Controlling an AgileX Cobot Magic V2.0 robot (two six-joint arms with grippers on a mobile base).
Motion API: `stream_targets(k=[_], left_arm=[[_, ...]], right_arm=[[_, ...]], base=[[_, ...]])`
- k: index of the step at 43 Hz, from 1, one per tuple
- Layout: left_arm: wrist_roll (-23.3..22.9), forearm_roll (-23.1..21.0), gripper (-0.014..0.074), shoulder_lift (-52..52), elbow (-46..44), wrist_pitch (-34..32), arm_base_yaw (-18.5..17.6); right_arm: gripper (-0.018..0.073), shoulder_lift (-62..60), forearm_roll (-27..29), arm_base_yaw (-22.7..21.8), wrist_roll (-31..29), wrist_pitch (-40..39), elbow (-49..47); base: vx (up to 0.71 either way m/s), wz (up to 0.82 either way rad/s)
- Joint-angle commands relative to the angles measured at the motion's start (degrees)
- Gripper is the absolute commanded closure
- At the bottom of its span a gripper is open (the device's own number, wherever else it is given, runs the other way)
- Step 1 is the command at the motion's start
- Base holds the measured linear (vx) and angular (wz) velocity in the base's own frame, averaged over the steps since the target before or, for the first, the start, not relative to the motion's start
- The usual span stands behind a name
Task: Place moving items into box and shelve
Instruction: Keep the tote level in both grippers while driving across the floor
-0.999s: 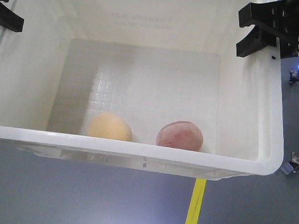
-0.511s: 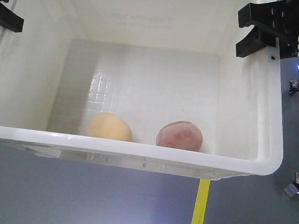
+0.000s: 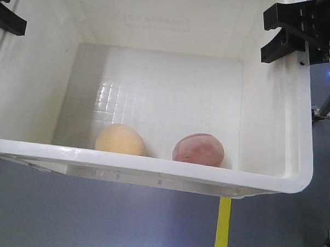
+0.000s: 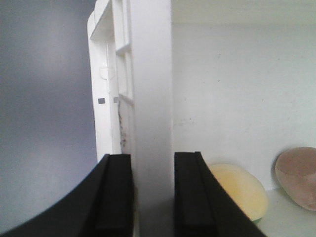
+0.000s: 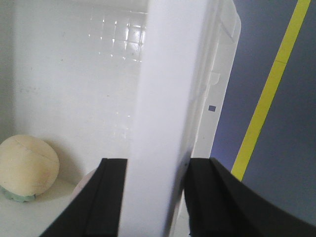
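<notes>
Because the pale yellow egg-like lump (image 3: 120, 139) and mottled pinkish-red lump (image 3: 199, 149) lie inside the white plastic tote (image 3: 274, 134) by its near wall, with left gripper (image 4: 153, 197) and right gripper (image 5: 154, 197) pinching its side walls, only shelving seems left.

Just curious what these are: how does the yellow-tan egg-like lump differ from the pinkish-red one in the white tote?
The pale yellow-tan egg-like lump is evenly coloured; the pinkish-red lump is mottled. The yellow one lies left of the red one, apart. Both are smooth, rounded, similar-sized, inside the white plastic tote.
</notes>
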Motion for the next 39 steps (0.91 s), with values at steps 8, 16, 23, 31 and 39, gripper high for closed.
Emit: stream_targets(k=[8, 16, 23, 31, 39], left_arm=[[-0.08, -8.46, 0.0597, -2.42, -2.4, -3.95, -0.57], [-0.08, -8.46, 0.0597, -2.42, -2.4, -3.95, -0.57], [-0.08, -8.46, 0.0597, -2.42, -2.4, -3.95, -0.57], [-0.08, -8.46, 0.0597, -2.42, -2.4, -3.95, -0.57], [-0.08, -8.46, 0.0597, -2.42, -2.4, -3.95, -0.57]], right_arm=[[0.0559, -2.48, 7.6, 0.33, -1.53, -3.81, -2.71], [0.0559, -2.48, 7.6, 0.33, -1.53, -3.62, -2.71], [0.0559, -2.48, 7.55, 0.33, -1.53, -3.62, -2.71], [0.0559, -2.48, 7.55, 0.33, -1.53, -3.62, -2.71], [0.0559, -2.48, 7.55, 0.33, -1.53, -3.62, -2.71]], base=[[0.47, -0.15], [0.47, -0.15], [0.46, -0.11], [0.46, -0.09], [0.46, -0.07]])
